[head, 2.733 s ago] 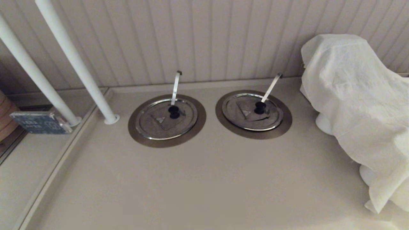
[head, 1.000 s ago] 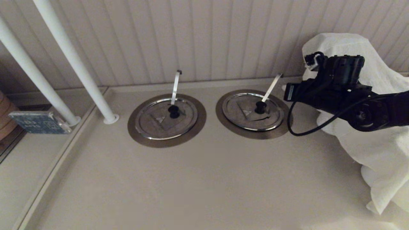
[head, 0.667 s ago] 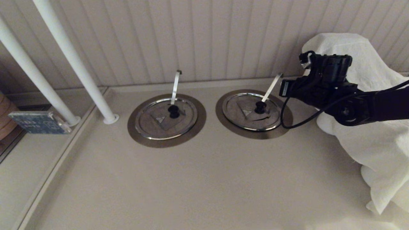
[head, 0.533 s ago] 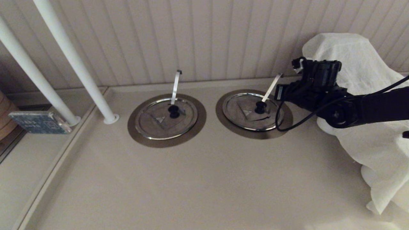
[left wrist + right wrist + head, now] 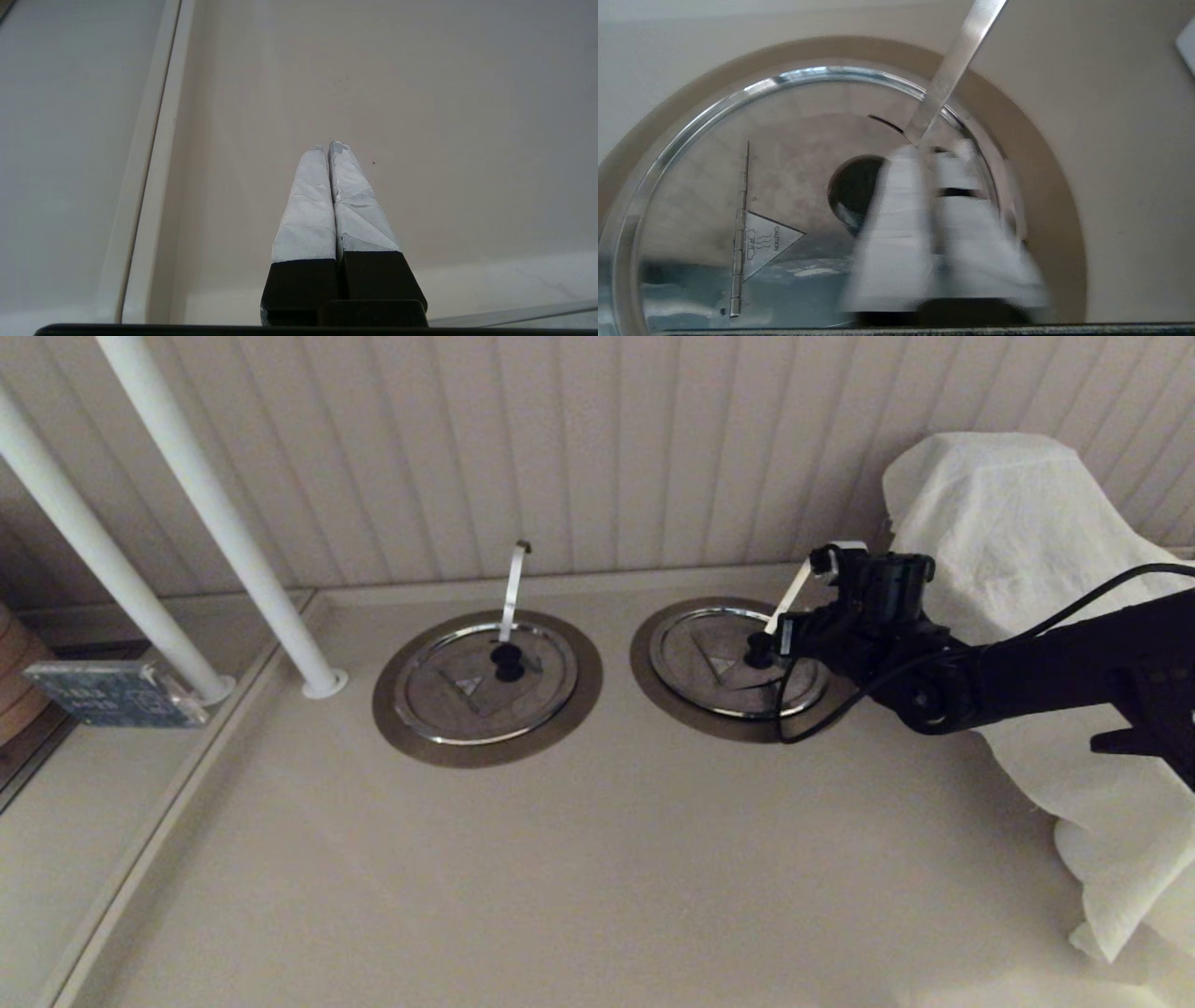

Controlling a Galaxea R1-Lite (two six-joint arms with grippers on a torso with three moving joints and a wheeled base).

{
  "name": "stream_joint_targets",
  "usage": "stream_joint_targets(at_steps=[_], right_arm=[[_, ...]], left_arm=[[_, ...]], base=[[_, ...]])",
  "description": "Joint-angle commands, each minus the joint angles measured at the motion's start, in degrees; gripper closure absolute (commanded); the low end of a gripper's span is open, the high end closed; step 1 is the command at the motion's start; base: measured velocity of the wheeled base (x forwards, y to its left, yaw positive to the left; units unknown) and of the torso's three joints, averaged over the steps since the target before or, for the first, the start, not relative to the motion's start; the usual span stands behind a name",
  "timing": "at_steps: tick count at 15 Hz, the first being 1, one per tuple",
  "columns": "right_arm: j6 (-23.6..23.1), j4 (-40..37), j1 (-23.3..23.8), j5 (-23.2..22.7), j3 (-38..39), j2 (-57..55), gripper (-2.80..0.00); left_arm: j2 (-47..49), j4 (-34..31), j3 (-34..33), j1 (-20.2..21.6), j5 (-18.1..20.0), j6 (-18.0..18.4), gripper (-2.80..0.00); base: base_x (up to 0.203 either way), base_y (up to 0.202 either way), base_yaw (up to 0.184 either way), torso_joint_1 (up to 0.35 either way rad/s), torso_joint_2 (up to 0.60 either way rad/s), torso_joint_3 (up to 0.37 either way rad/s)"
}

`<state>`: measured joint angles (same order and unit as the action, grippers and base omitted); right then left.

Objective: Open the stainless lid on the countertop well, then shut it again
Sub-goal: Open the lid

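We see a beige countertop [image 5: 579, 859] backed by a ribbed wall panel [image 5: 597, 439], with two round wells set side by side. The stainless lid [image 5: 719, 667] lies flat and closed over the countertop well [image 5: 653, 681], whose wide bronze ring frames it on all sides; a slanted steel strip [image 5: 796, 590] rises from beside the lid's black knob [image 5: 758, 651] toward one o'clock. At nine o'clock from this well sits the twin lid [image 5: 485, 683] in its own ring, with a near-vertical strip [image 5: 512, 588]. The right gripper [image 5: 775, 639] reaches in from three o'clock, its black arm crossing in front of a white cloth-draped object [image 5: 1036, 644], and hangs over the right half of the lid, close to the knob. In the right wrist view the gripper's taped fingers [image 5: 896, 224] appear blurred, just beside the knob [image 5: 852, 191] and near the foot of the strip [image 5: 952, 79]; a narrow gap seems to separate them, but we cannot tell for certain whether they stand apart or together, and nothing lies between them. The lid's triangle caution mark [image 5: 768, 240] and polished rim are visible there. The left gripper [image 5: 331, 145] is parked over bare countertop, its two taped fingers pressed together. At nine o'clock in the head view, two white poles [image 5: 215, 513] stand at the counter's edge.
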<state>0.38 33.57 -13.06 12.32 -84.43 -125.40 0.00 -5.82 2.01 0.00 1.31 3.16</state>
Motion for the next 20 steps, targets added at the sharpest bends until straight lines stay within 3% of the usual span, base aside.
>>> stream_joint_targets(at_steps=[1,10,20], right_arm=[[0.0,0.3,-0.5,0.8,-0.2,-0.3,-2.80],[0.3,6.5,-0.9,2.0,-2.0,-5.4,-2.80],[2.0,6.5,-2.7,1.9,-4.7,-8.7,-2.80]], left_arm=[[0.0,0.0,0.0,0.0,0.0,0.0,0.00],[0.0,0.0,0.0,0.0,0.0,0.0,0.00],[0.0,-0.1,0.0,0.0,0.0,0.0,0.00]], base=[[0.000,0.000,0.000,0.000,0.00,0.000],[0.000,0.000,0.000,0.000,0.00,0.000],[0.000,0.000,0.000,0.000,0.00,0.000]])
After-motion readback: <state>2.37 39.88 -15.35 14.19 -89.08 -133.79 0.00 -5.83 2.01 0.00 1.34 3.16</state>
